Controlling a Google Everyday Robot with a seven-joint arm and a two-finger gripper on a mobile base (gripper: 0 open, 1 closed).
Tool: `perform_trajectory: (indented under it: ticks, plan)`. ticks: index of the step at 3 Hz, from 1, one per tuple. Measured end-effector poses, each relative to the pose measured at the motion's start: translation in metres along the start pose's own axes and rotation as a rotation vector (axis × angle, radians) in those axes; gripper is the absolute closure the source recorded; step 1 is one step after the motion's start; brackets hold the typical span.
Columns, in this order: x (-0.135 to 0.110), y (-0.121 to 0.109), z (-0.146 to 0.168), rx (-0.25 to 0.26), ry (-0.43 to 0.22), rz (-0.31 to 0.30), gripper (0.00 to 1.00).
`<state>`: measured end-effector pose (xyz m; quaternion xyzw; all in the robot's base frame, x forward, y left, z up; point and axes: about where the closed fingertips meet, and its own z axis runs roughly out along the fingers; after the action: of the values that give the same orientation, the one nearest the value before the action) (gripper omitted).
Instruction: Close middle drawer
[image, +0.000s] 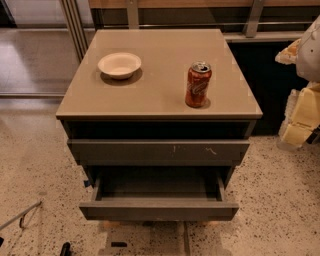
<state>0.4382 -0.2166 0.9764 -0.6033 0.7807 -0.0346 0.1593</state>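
Observation:
The middle drawer (158, 210) is a wide, shallow dark-grey drawer with a plain front. It stands pulled out toward me, and its dark inside shows nothing in it. Above it is the wider grey drawer front with white scuff marks (158, 151), pushed in further. The lowest front is hidden under the open drawer. My gripper (301, 117) is at the right edge of the camera view, part of the white and cream arm. It is to the right of the cabinet, apart from it and higher than the open drawer.
The cabinet's tan top (160, 75) bears a white bowl (119, 64) at the back left and a red soda can (198, 84) at the right. Speckled floor surrounds the cabinet. A thin metal rod (20, 216) lies at the lower left.

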Motion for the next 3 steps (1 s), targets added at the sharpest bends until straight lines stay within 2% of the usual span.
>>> perform_trajectory:
  ticks: [1,2,3]
  plan:
    - [0.0,0.0,0.0,0.0,0.0,0.0,0.0]
    - [-0.001,0.005,0.013,-0.008,-0.033,0.001,0.26]
    - [0.01,0.024,0.069,-0.041,-0.081,0.034,0.5]
